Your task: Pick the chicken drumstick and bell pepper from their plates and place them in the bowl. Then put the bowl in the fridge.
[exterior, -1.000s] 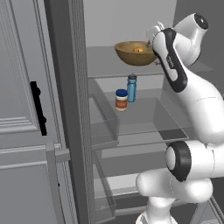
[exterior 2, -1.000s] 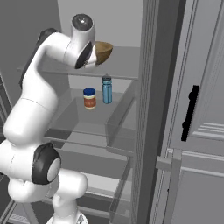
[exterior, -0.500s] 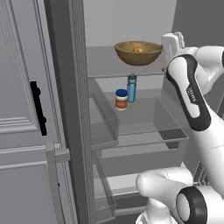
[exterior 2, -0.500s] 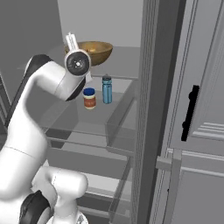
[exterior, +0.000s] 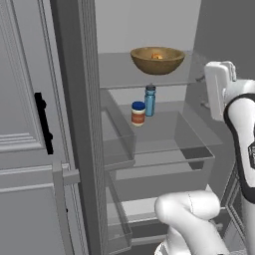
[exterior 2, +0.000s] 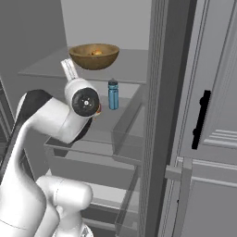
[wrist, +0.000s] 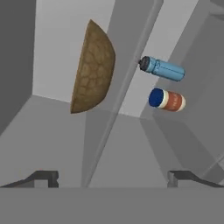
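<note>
Fridge (exterior: 74,124): door open; we see bowl (exterior: 157,60) on upper glass shelf (exterior: 119,74)
Gripper (wrist: 112,177): released, holding nothing, apart from bowl

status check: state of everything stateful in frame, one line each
fridge: door open, shelves exposed
bowl: upright on the top glass shelf, free of the gripper, something orange inside
blue bottle: upright, capped, on the shelf below the bowl
jar: upright, blue lid on, beside the blue bottle
gripper: open, empty, clear of the bowl
</note>
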### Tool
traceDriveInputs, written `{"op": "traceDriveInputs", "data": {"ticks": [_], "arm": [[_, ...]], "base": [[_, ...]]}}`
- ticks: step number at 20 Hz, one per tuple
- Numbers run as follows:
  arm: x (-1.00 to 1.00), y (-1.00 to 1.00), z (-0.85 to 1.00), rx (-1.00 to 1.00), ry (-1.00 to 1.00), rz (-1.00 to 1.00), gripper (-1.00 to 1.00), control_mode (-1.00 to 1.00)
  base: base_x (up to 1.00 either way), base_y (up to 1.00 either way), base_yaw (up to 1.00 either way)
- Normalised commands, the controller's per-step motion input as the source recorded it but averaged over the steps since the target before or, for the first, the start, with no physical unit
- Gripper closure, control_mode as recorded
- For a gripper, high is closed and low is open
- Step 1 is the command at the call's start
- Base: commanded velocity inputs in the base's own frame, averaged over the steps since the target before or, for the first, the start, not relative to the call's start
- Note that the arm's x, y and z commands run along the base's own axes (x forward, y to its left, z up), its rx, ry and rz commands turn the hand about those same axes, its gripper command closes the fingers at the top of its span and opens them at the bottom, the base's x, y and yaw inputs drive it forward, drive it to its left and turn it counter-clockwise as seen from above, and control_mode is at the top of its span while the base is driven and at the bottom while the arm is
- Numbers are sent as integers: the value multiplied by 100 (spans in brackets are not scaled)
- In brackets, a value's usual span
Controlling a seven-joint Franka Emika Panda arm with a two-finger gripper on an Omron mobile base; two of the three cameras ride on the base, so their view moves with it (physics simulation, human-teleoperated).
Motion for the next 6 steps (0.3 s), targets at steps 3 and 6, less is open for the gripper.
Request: {"op": "traceDriveInputs", "data": {"ticks": [3, 6], "arm": [[-100, 25, -100, -13, 0, 0, -100, -100], [-100, 58, -100, -14, 0, -4, -100, -100]], "base": [[0, 0, 0], [0, 0, 0]]}}
